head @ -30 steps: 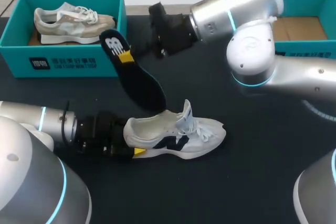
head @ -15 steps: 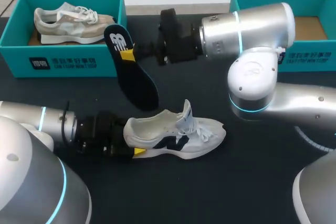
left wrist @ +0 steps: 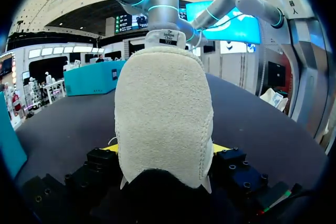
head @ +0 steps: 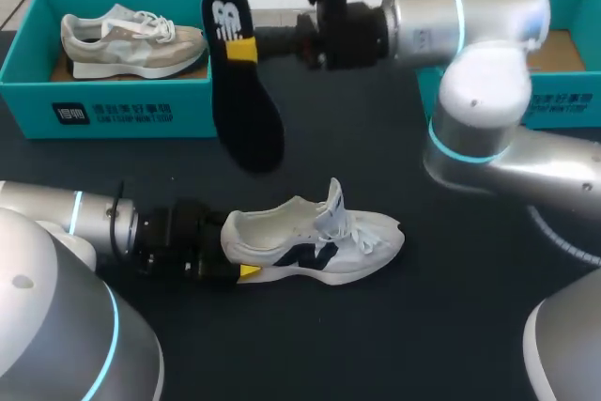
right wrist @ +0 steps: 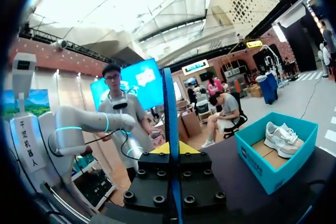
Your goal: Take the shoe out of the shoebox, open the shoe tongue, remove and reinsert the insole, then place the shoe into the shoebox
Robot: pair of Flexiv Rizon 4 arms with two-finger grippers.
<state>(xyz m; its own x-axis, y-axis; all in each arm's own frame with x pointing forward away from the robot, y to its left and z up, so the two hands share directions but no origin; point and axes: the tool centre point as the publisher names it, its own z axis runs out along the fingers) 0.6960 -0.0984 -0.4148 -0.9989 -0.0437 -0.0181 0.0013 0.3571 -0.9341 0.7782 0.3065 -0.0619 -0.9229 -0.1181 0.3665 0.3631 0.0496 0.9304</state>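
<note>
White shoe (head: 315, 241) sits on its sole near the middle of the dark table (head: 404, 345), toe toward my right side and heel toward my left arm. Its tongue (head: 333, 202) stands up from the opening and the laces lie loose over the front. The left gripper (head: 237, 262) is clamped on the heel; in the left wrist view the pale heel (left wrist: 163, 119) fills the space between the two yellow tips, which press on it from either side.

Beyond the shoe, the dark insole (head: 246, 119) hangs in the air, clear of the shoe, with its heel end up and its toe end pointing down toward the shoe. The right gripper (head: 246, 47) pinches it near the heel end; the right wrist view shows it edge-on as a thin blue line (right wrist: 169, 114) between the closed fingers.

At the far left a teal shoebox (head: 113, 115) holds a beige shoe (head: 127, 37). A second teal shoebox (head: 563, 91) stands at the far right, partly behind the right arm.
</note>
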